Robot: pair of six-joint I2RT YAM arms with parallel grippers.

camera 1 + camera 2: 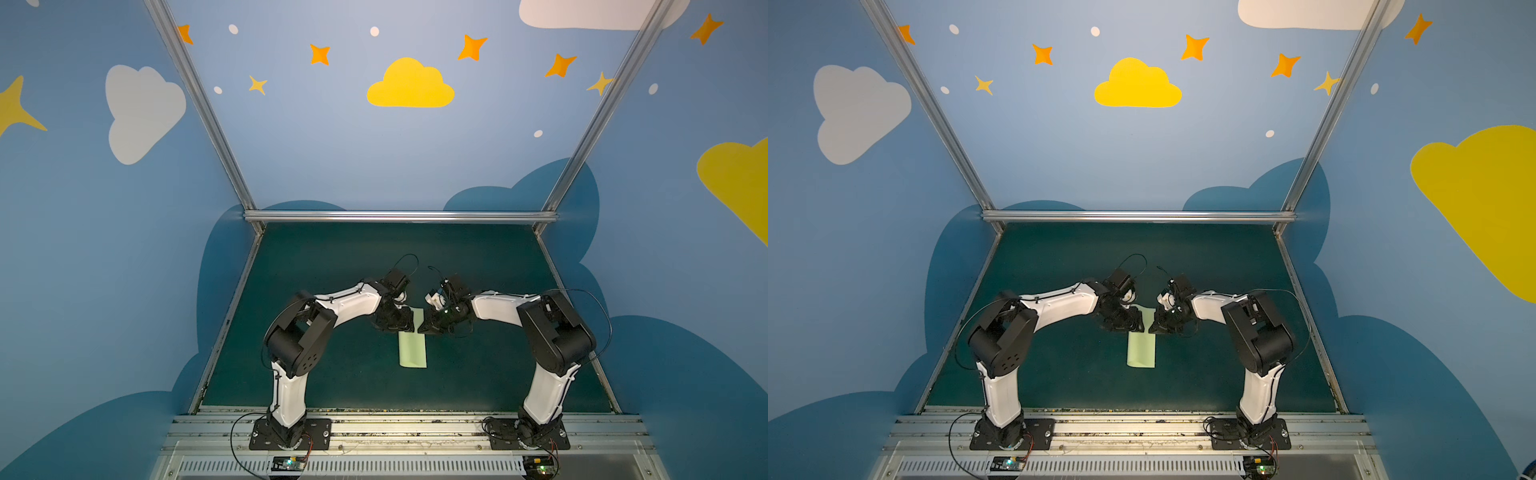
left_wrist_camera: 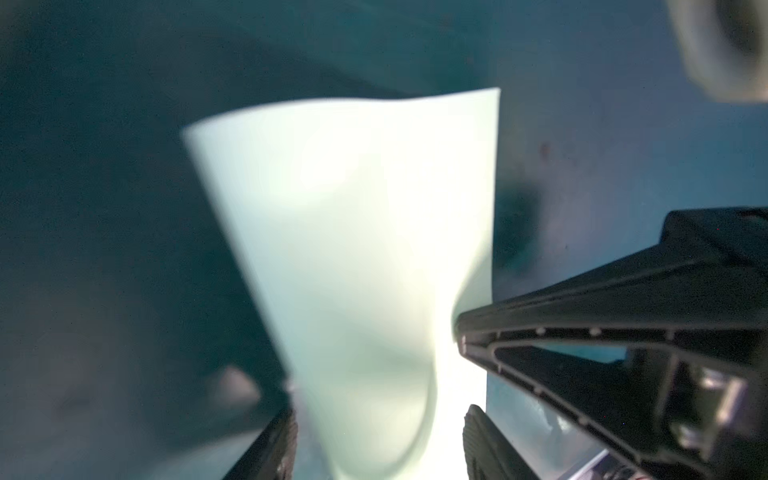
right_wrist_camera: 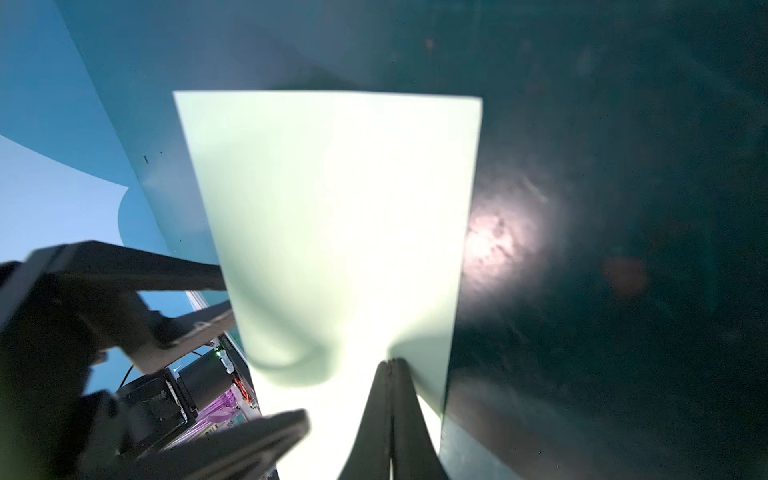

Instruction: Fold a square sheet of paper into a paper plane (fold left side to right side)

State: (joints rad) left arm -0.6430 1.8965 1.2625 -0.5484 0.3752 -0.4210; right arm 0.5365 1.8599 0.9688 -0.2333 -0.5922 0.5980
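Note:
The pale green sheet of paper (image 1: 412, 351) (image 1: 1141, 351) lies on the dark green mat as a narrow rectangle, doubled over left onto right. It has no pointed plane shape. Its folded left side bulges in a loose loop (image 2: 374, 407). My left gripper (image 1: 406, 326) (image 2: 378, 432) is open at the paper's far end. Its fingers stand on either side of that loop. My right gripper (image 1: 420, 328) (image 3: 390, 368) is shut, with its tip pressed onto the paper (image 3: 332, 199) near the right edge. I cannot tell whether any paper is pinched between its fingers.
The mat (image 1: 332, 374) is bounded by an aluminium rail (image 1: 399, 216) at the back and blue walls on both sides. The arm bases are bolted to a metal rail (image 1: 407, 432) at the front. The two grippers almost touch above the paper's far end.

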